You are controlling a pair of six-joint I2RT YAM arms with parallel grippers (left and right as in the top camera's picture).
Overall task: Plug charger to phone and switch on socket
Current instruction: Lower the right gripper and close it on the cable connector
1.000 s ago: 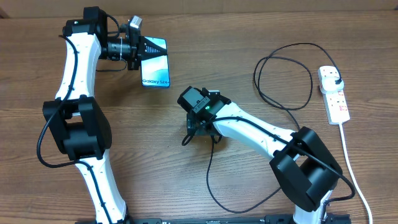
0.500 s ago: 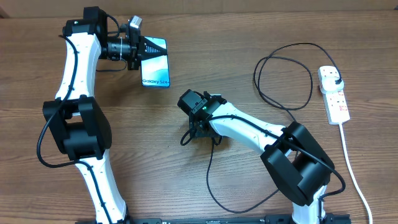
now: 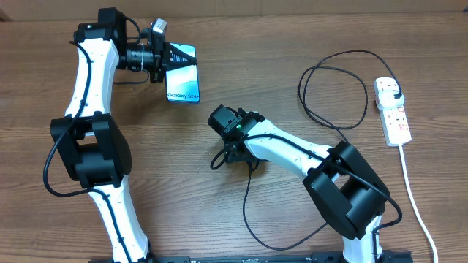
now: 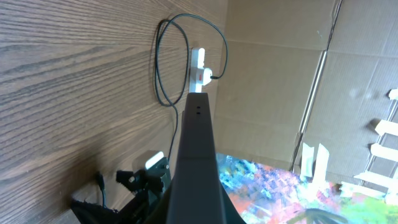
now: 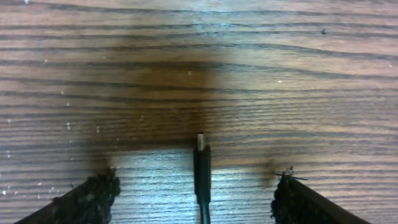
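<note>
My left gripper (image 3: 167, 63) at the table's far left is shut on the phone (image 3: 184, 82), whose cyan screen faces up. In the left wrist view the phone's dark edge (image 4: 196, 146) runs up the middle. The charger (image 3: 244, 204) is a thin black cable looping across the table to a black plug (image 3: 395, 93) seated in the white socket (image 3: 393, 117) at the far right. My right gripper (image 3: 229, 152) hangs low over the cable's free end. In the right wrist view the connector tip (image 5: 201, 142) lies on the wood between the open fingers (image 5: 87, 199), which do not touch it.
The socket's white cord (image 3: 415, 201) runs down the right edge of the table. A wide loop of the charger (image 3: 333, 57) lies left of the socket. Cardboard walls (image 4: 280, 74) stand behind the table.
My right gripper's fingers have drawn somewhat closer together around the connector end, and the right arm has shifted a little to the left. The left arm and phone have not moved.
</note>
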